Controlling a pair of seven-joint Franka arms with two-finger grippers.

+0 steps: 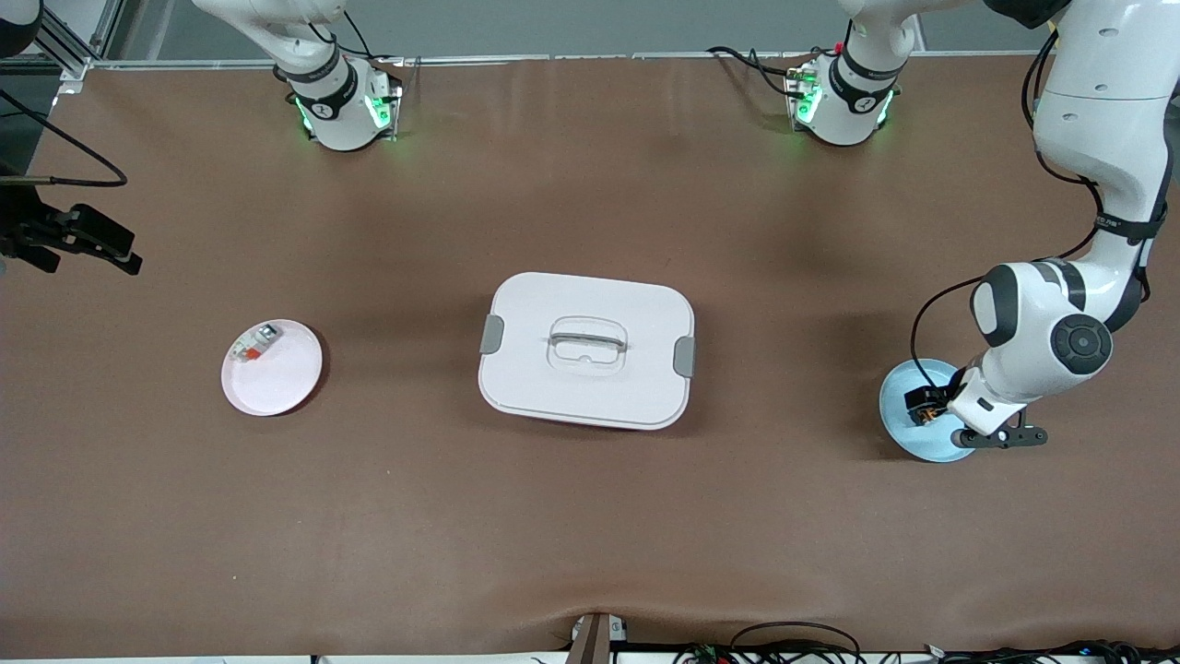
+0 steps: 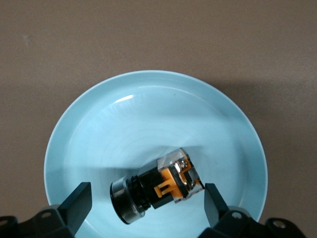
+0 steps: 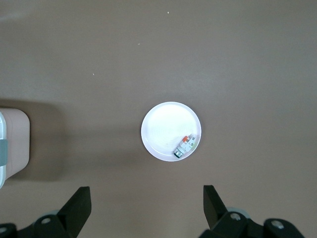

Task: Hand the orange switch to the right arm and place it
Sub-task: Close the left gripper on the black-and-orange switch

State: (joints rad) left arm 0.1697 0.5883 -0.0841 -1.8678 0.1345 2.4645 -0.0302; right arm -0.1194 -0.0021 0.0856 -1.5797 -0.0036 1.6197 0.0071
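The orange switch (image 2: 157, 184) lies on its side in the light-blue plate (image 2: 99, 129), toward the left arm's end of the table. It's a black barrel w/ a clear cap and orange clip, tipped over and off-centre in the dish.

The left gripper (image 2: 147, 204) is low over the plate, fingers spread wide, one pad on each side of the switch and neither touching it. That straddle looks like a pre-grasp: wide opening gives clearance for the tilted body, and closing from here would run mostly along the long axis, onto both the boxy orange end and the round barrel, which could roll. In the front view the left gripper (image 1: 931, 417) is mostly hidden under the wrist; the switch (image 1: 923, 414) shows only as a dark speck w/ orange.

The right gripper (image 3: 147, 204) waits high above the table at the right arm's end, fingers apart, nothing held. Its cam looks down at the pink-white plate (image 3: 163, 129), which holds a whitish-grey component (image 3: 184, 146) w/ a red-orange part, not the task item. Staying high keeps it clear until handover.

A white lidded box (image 1: 586, 349) w/ grey latches sits mid-table btwn the two plates. Judged stage: pick not yet made; handover and placing still to do.
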